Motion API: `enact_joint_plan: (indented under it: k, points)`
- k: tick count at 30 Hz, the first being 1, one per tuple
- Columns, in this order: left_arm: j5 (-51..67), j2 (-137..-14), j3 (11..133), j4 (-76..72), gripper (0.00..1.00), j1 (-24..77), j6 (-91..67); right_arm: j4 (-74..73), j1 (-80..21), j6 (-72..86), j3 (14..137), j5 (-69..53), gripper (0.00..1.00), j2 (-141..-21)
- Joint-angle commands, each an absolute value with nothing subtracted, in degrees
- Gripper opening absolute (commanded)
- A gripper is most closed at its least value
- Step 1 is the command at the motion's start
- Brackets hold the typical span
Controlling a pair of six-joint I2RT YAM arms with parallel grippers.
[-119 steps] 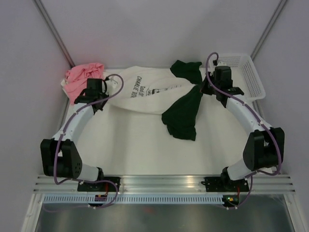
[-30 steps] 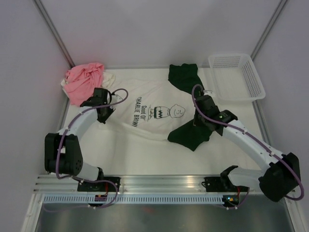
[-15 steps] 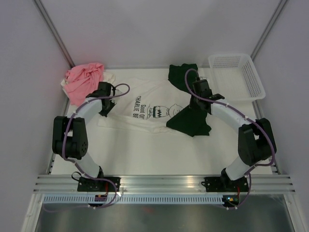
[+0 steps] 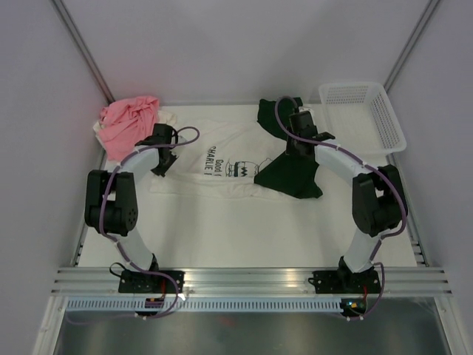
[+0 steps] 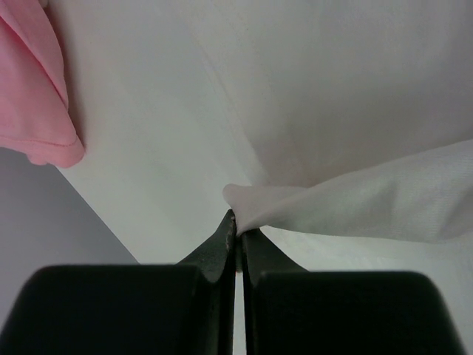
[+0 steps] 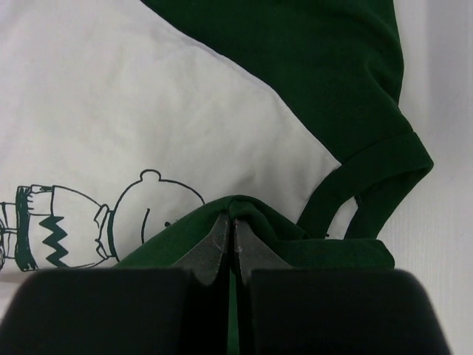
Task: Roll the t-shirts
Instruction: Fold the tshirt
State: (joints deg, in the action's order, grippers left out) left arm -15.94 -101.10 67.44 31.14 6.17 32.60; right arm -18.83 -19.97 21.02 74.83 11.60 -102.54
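A cream-white t-shirt [image 4: 222,164] with a black cartoon and lettering lies spread across the middle of the table. My left gripper [image 4: 160,168] is at its left edge. In the left wrist view, this gripper [image 5: 238,225] is shut on a pinched fold of the cream cloth [image 5: 347,203]. The t-shirt's dark green sleeves and collar lie at its right side and reach to the back [image 4: 273,112]. My right gripper [image 4: 295,151] is over them. In the right wrist view, that gripper [image 6: 230,222] is shut on a raised green fold [image 6: 310,240], with the cartoon print [image 6: 111,214] just beyond. A pink t-shirt [image 4: 129,122] is bunched at the back left.
A white plastic mesh basket [image 4: 384,118] stands at the back right corner. A bit of cream cloth [image 4: 168,117] peeks out beside the pink heap. Grey walls close in the table on the left, the back and the right.
Both grippers have moved down toward the table, lowering their cloth. The cream shirt now lies flatter and farther forward, and its lower green sleeve has shifted back.
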Motion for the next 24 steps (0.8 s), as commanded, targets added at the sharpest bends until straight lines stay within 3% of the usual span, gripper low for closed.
enact_joint_plan:
  k: [1,8,11,12,15,18,20,24]
  points:
    - [-18.1,-102.48,70.22,29.79,0.02,5.54,30.85,-18.1,-19.69,19.34,78.66,14.67,0.0,-104.32]
    - [-18.19,-103.97,71.45,29.79,0.03,5.1,30.15,-17.05,-19.51,17.93,81.03,15.65,0.0,-107.31]
    - [-18.19,-104.5,71.54,29.79,0.12,5.1,30.15,-16.7,-19.51,17.32,82.35,15.21,0.0,-109.24]
    - [-18.11,-104.5,71.54,29.79,0.21,5.1,30.23,-16.61,-19.6,16.97,82.96,15.12,0.0,-110.12]
    - [-18.11,-104.5,71.72,29.88,0.35,5.1,30.41,-16.52,-19.51,16.0,84.46,15.21,0.06,-112.14]
    - [-18.98,-104.33,72.51,29.88,0.6,4.83,30.41,-18.18,-19.51,14.68,87.62,14.15,0.59,-114.87]
    - [-19.68,-102.84,72.6,29.88,0.66,4.57,30.67,-20.9,-19.51,14.85,89.64,15.81,0.65,-115.66]
    - [-17.77,-94.86,68.92,30.5,0.67,4.48,33.91,-20.74,-19.51,15.73,85.27,18.89,0.74,-109.88]
